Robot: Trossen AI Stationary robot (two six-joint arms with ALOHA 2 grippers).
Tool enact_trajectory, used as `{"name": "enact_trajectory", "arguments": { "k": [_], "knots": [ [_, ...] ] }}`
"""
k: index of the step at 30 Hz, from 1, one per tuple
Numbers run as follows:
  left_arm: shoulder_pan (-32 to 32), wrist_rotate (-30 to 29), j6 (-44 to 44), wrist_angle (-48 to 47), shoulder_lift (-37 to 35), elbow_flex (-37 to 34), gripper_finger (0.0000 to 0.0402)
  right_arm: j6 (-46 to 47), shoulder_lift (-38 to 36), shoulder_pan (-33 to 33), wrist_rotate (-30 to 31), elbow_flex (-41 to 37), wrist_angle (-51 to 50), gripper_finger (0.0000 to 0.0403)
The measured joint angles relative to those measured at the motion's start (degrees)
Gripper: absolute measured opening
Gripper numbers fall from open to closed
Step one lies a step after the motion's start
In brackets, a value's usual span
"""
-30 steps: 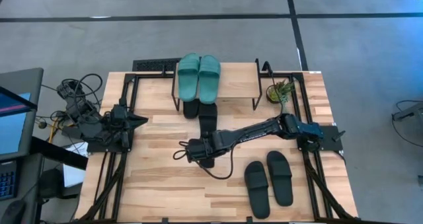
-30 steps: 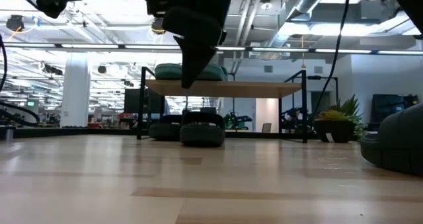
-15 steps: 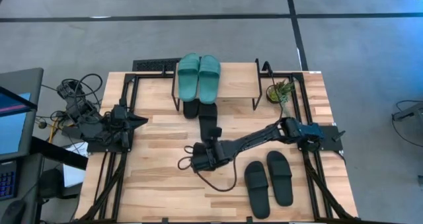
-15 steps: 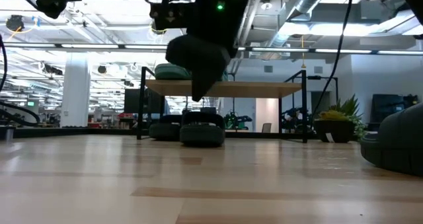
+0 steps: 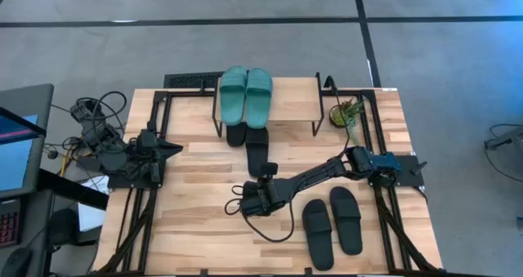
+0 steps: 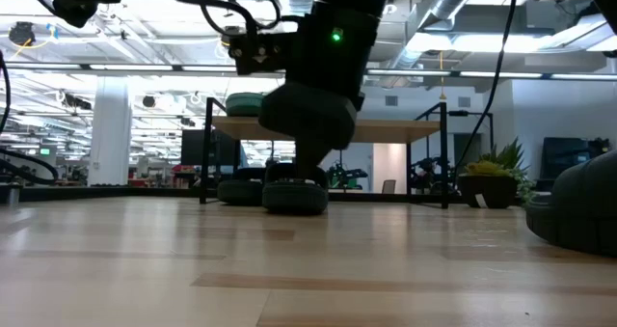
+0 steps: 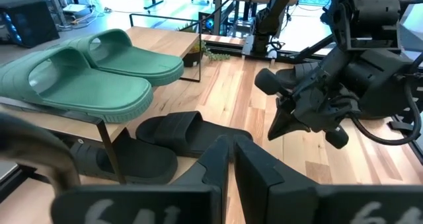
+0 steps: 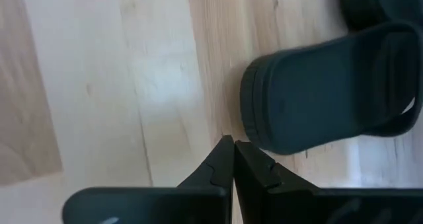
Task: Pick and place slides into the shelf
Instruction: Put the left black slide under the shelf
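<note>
My right hand (image 5: 252, 202) hangs closed and empty over the wooden counter (image 5: 196, 228), its tips just beside the heel of the black slide sandal (image 5: 257, 150) lying half out from under the low wooden-topped shelf (image 5: 294, 105). To seat that slide, I keep the closed tips low and push straight along its length. A second ago this hand was slightly open and nearer the shelf. My left hand (image 5: 167, 150) rests closed at the counter's left edge.

Two teal slides (image 5: 245, 94); four black slides (image 5: 333, 222); one shelf (image 5: 296, 104); one plant (image 5: 346, 113)
</note>
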Motion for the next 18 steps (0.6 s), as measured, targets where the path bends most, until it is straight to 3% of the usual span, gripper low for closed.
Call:
{"name": "enact_trajectory", "arguments": {
  "k": [18],
  "knots": [
    [0.0, -1.4, -0.2, -0.2, 0.0, 0.0, 0.0013, -5.4, 0.0, -1.1, 0.2, -0.1, 2.6, 0.0000]
  ]
}}
